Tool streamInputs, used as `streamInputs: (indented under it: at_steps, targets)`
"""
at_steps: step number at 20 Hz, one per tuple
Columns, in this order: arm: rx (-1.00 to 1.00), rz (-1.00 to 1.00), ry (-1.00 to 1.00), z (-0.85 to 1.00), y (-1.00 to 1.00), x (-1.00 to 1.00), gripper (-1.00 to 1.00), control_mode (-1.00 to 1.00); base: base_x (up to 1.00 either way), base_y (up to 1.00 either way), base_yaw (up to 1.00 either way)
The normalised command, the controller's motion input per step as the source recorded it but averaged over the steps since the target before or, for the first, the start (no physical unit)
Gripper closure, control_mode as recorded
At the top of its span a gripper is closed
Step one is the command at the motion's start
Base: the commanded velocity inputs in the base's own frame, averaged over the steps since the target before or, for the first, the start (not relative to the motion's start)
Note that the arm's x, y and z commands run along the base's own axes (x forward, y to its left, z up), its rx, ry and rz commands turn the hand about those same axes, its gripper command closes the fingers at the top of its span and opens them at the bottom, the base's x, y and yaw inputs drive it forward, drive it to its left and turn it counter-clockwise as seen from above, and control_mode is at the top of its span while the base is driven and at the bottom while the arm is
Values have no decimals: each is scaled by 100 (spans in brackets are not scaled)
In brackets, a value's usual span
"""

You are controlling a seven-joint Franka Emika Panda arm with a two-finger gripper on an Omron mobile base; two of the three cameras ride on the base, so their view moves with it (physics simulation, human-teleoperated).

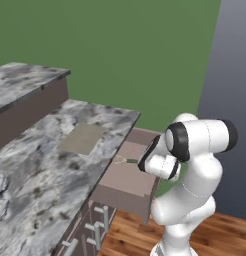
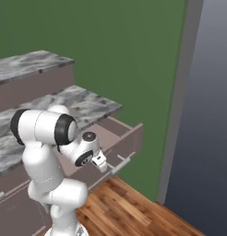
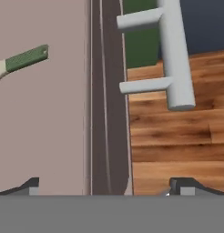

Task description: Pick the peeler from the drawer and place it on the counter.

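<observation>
One peeler (image 3: 23, 59) lies unlabelled in the drawer (image 3: 50, 136), the gripper (image 3: 104, 186) spread wide above the front wall.

Arm folded low — end effector (image 3: 104, 185) pointing down, fingertips spread wide, empty.

Peeler (image 3: 26, 58) head is cut off at the hand view's 9 o'clock edge. Arm hides the drawer's (image 1: 126, 180) 3 o'clock side in left base view. Gripper fingertips (image 3: 32, 184) barely show.
</observation>
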Motion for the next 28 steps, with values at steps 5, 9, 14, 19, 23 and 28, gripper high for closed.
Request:
streamInputs:
  at_steps: [5,9,14,19,23,28]
  targets:
    - [0,-12,-12,-19,-100,-100,-100,-100,0,0,0]
    - [3,-7,-6,1,-100,-98,-100,-100,0,0,0]
    - [10,3,-21,96,-59,-18,-100,-100,0,0,0]
    - [-1,26,-3,100,-1,43,-100,-100,0,0,0]
    - [-7,42,16,100,0,73,-100,-100,0,0,0]
    - [-1,65,43,32,21,46,-100,-100,0,0,0]
